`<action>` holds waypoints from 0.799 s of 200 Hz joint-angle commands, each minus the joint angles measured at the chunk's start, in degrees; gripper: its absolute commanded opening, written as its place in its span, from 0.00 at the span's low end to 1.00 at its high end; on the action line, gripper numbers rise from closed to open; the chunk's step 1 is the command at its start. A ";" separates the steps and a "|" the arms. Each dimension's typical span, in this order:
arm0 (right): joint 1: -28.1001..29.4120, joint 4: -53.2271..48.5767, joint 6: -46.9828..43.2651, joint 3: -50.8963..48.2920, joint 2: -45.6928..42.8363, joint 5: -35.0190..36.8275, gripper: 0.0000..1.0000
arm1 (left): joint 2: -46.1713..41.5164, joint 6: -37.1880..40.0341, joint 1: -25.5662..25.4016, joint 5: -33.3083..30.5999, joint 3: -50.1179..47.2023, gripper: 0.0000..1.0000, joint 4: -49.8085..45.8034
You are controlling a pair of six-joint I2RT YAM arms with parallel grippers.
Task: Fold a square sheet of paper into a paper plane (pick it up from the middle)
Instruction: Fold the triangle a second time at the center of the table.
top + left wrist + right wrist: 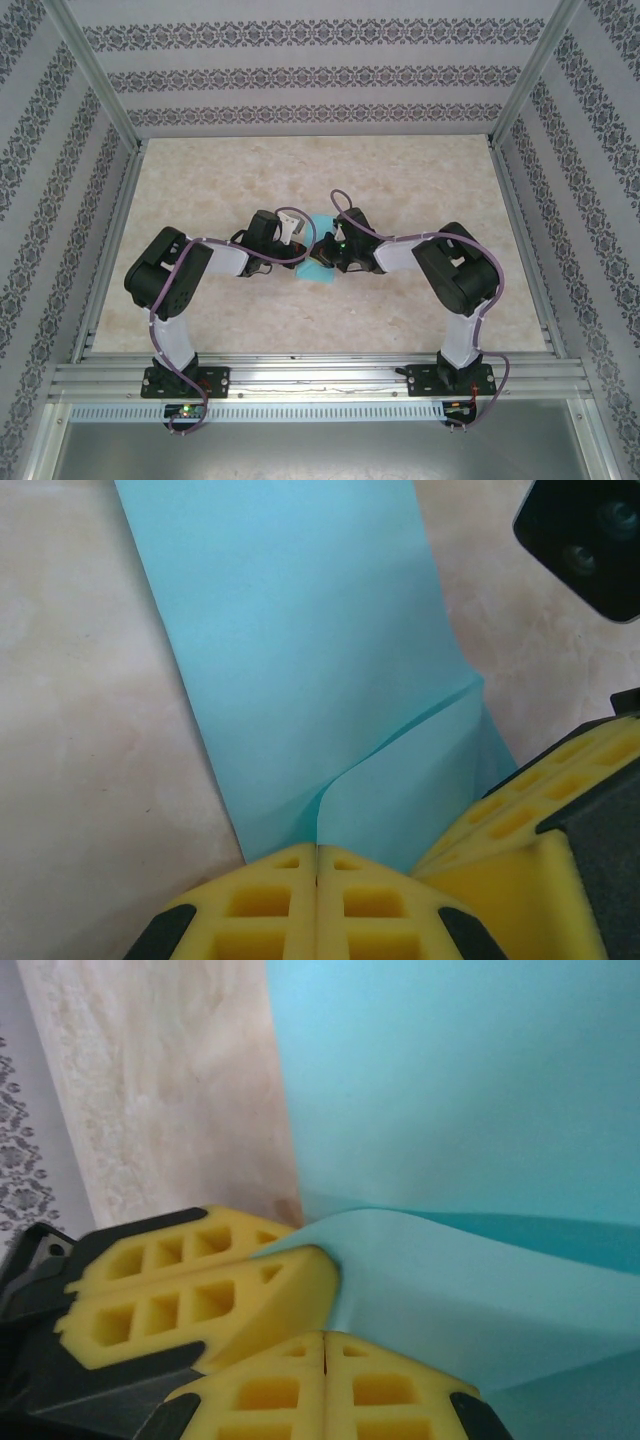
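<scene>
Square sheet of paper [300,660], pinched near its middle by the left gripper [317,852] and the right gripper [325,1338], both clamped shut on one raised fold, pads almost touching. Beyond them it lies flat mid-surface [200,190]. Best handled, by the look of it, with both pinches kept level and the edges aligned before creasing. Count: one sheet, two grippers, one fold.

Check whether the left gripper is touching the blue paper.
Touching. Left wrist view: a raised fold of the paper runs into the shut left gripper.
</scene>
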 commanded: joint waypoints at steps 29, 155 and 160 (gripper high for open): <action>-1.15 2.25 2.04 -1.95 0.01 1.29 0.00 | 1.43 1.55 0.65 0.84 0.78 0.00 -4.06; -4.33 -0.69 3.41 -4.02 -5.51 3.48 0.00 | 1.79 2.16 0.71 0.45 1.87 0.00 -5.66; -4.66 -0.53 3.37 -3.99 -5.17 3.06 0.00 | 1.86 2.16 0.64 0.48 1.92 0.00 -5.70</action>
